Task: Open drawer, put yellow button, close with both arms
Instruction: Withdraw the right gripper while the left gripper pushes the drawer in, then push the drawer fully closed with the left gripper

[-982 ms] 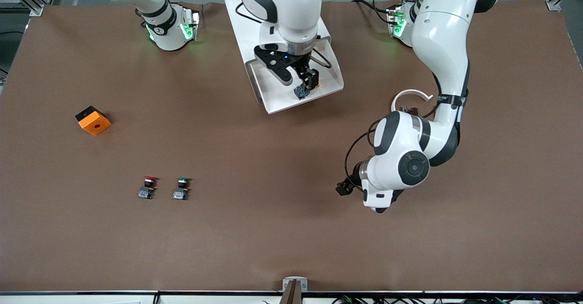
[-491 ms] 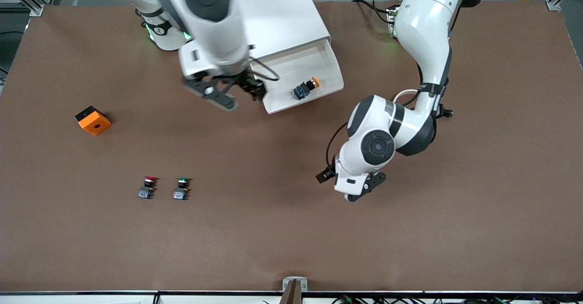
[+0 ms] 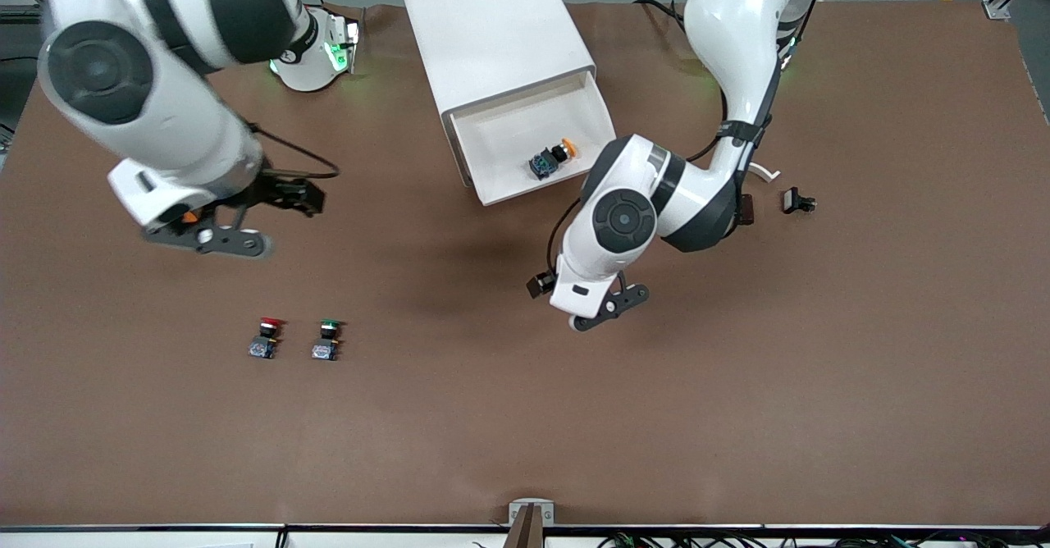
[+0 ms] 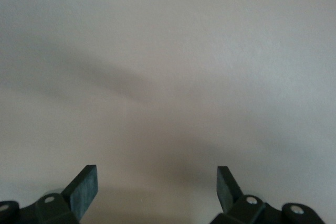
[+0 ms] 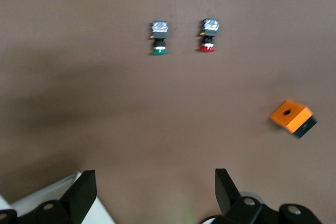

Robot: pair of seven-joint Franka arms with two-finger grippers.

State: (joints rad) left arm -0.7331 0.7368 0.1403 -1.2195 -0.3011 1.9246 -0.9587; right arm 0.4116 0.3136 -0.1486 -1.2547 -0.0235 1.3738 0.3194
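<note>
The white cabinet has its top drawer pulled open. The yellow button lies on its side in the drawer, near the left arm's end. My left gripper is open and empty over the table in front of the open drawer. The left wrist view shows its fingertips spread in front of a plain pale surface. My right gripper is open and empty over the table toward the right arm's end. The right wrist view shows its fingers wide apart.
A red-capped button and a green-capped button stand side by side nearer the front camera; both show in the right wrist view. An orange block sits under the right arm. A small black part lies toward the left arm's end.
My right gripper let go of the yellow button in the drawer and swung away toward the right arm's end. My left gripper moved over to the front of the open drawer.
</note>
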